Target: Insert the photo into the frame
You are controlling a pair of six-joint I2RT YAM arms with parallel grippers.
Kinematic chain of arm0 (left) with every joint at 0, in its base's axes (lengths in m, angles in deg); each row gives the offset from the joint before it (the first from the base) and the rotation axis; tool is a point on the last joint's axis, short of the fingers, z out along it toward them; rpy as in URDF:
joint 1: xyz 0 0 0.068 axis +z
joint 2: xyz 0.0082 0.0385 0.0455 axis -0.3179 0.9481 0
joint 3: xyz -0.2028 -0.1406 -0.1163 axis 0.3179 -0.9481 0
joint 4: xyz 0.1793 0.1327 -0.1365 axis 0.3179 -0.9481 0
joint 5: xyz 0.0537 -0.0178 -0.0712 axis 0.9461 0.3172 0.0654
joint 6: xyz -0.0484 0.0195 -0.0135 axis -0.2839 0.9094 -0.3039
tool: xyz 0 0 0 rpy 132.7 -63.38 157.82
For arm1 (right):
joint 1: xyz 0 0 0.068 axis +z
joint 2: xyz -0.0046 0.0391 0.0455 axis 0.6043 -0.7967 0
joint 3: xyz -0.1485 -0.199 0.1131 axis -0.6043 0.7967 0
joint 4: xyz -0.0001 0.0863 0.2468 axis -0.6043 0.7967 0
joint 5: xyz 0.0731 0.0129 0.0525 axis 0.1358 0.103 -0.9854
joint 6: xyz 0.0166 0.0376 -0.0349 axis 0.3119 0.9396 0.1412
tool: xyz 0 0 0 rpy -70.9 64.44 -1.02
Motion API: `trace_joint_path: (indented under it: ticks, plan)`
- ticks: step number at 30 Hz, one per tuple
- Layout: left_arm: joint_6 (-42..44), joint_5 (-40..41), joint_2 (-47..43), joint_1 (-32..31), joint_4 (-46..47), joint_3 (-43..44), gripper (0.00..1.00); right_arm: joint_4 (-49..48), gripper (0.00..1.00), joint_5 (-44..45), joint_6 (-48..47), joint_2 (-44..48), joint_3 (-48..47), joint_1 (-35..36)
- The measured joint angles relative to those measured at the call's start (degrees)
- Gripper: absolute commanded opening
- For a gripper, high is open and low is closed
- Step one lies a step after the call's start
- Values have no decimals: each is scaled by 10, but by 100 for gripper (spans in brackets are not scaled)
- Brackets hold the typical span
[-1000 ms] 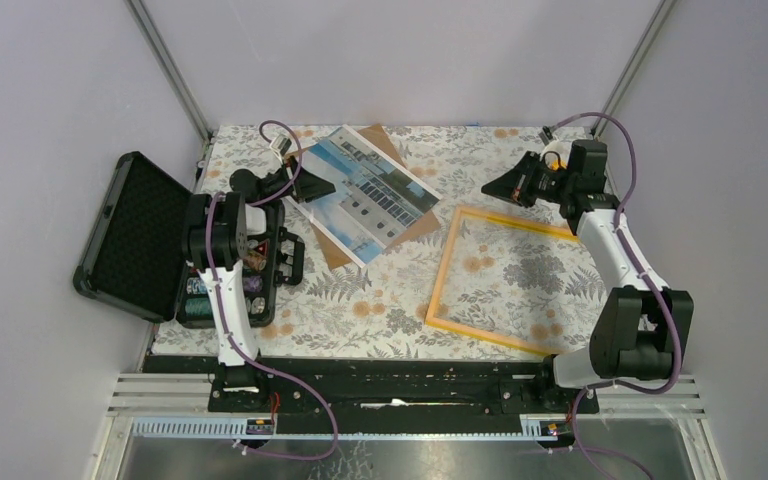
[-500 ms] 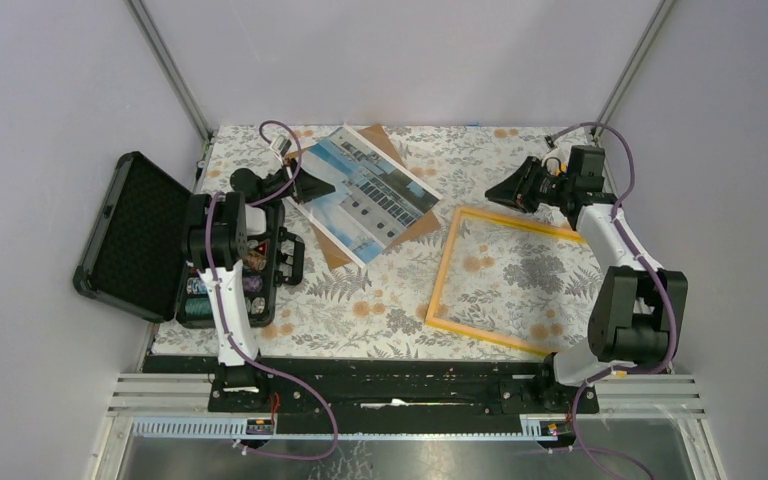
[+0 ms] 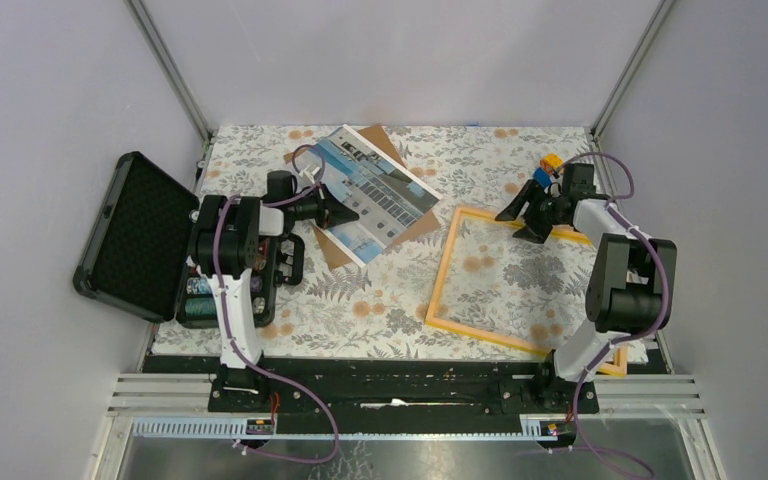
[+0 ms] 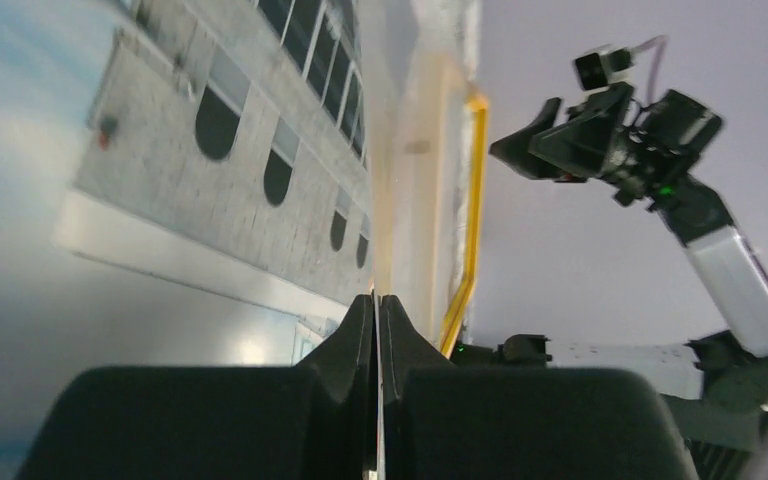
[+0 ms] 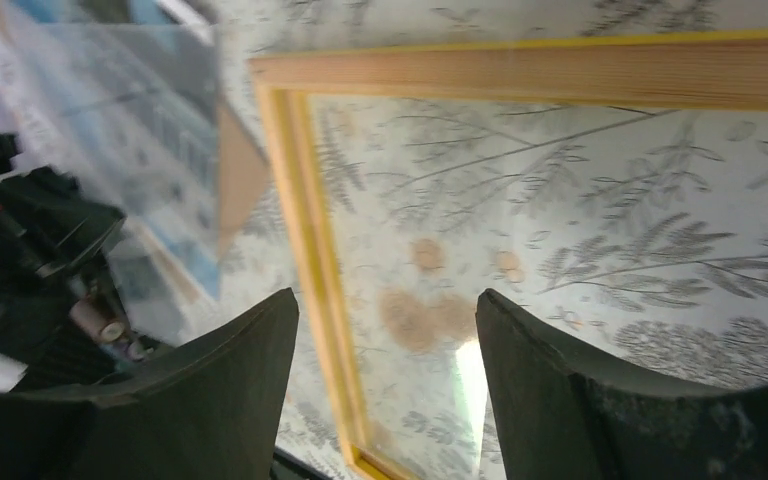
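Observation:
The photo [image 3: 378, 192], a print of blue sky and a white building, lies tilted at the back middle on a brown backing sheet [image 3: 332, 251]. My left gripper [image 3: 350, 217] is shut on the photo's near left edge; in the left wrist view the thin sheet runs between the closed fingers of that gripper [image 4: 377, 300], with the photo [image 4: 180, 150] filling the left. The yellow-orange frame [image 3: 440, 272] lies flat to the right. My right gripper [image 3: 520, 224] hovers open over its far edge; in the right wrist view the gripper [image 5: 388, 310] spans the frame [image 5: 520, 70], holding nothing.
An open black case [image 3: 132, 238] stands at the left table edge, with a tray of small items [image 3: 260, 280] beside the left arm. A small yellow and blue block [image 3: 547, 168] sits behind the right gripper. Metal posts mark the back corners.
My left gripper has shut on the photo's edge and shifted right and nearer. My right gripper has opened and swung down toward the frame's far edge.

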Motion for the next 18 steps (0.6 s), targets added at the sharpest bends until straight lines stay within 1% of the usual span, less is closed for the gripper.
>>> trace_joint_path:
  ticks: [2, 6, 9, 12, 14, 18]
  plan:
    - [57, 30, -23, -12, -97, 2, 0, 8, 74, 24, -3, -7, 0, 0]
    - [102, 63, -55, -25, -188, 2, 0, 20, 74, 69, -8, -19, 0, 0]
    - [108, 82, -64, -24, -209, -11, 0, 25, 74, 97, -11, -14, 0, 0]
    - [108, 98, -66, -27, -228, -28, 0, 32, 76, 123, -12, 13, 2, 0]
    - [106, 108, -67, -34, -234, -37, 0, 29, 80, 132, -13, 47, 7, 1]
    - [94, 121, -84, -61, -226, -50, 0, 11, 81, 142, -11, 130, 23, 4]
